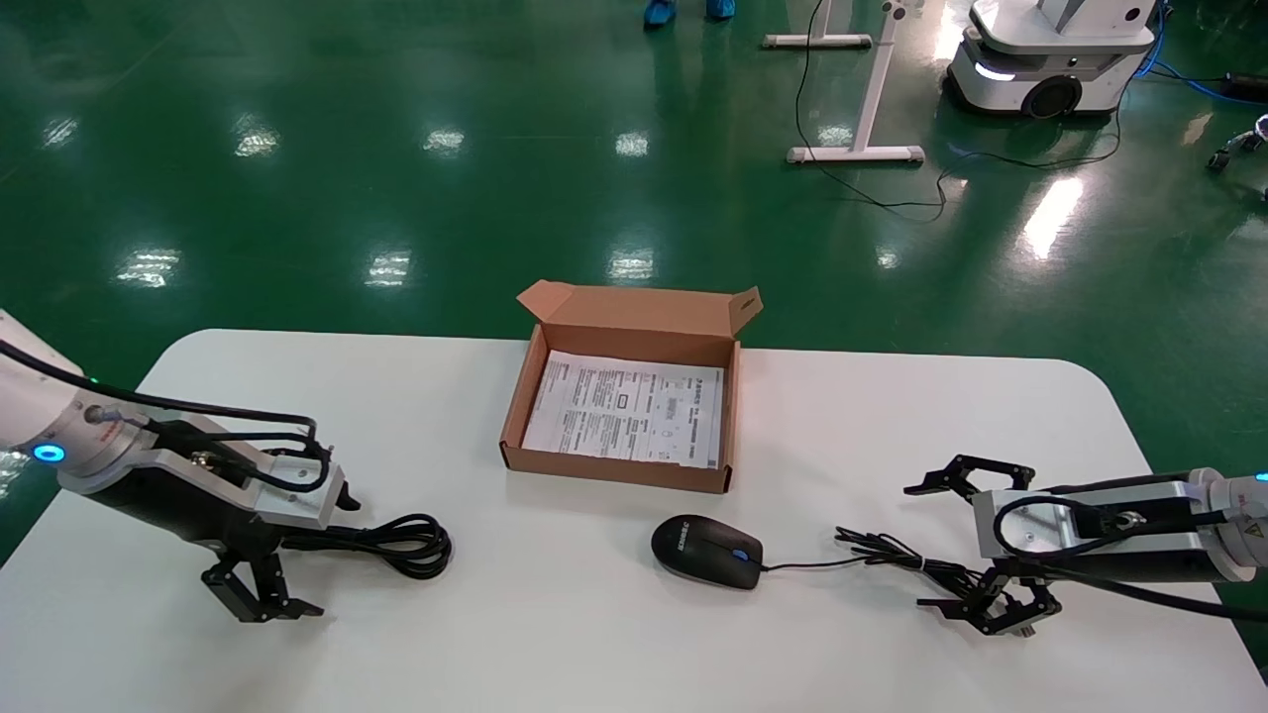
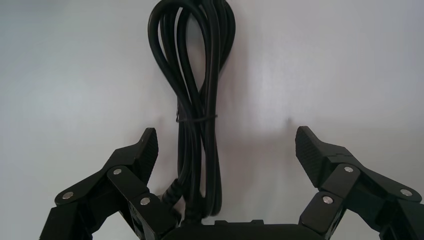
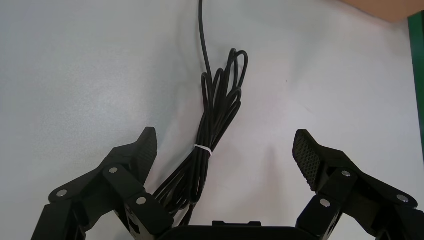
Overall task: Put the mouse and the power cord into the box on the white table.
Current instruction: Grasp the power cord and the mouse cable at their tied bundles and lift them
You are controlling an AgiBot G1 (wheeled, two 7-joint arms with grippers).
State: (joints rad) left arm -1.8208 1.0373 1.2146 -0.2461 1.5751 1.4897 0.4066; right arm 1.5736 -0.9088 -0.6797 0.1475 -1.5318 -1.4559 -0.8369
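Both grippers sat lowest in the head view: left gripper (image 1: 265,592) at lower left, right gripper (image 1: 981,555) at lower right, each with jaws spread wide and holding nothing. Between the left fingers (image 2: 145,150) lay the cord (image 1: 396,540), stiff, springy loops likely best pinched at the tie. The mouse (image 1: 705,551) rested at lower centre on the table (image 1: 555,644), light, slick-shelled; its thin bundled wire (image 3: 215,130) lay under the right gripper. The box (image 1: 622,406) stood open at centre, holding only its sheet.
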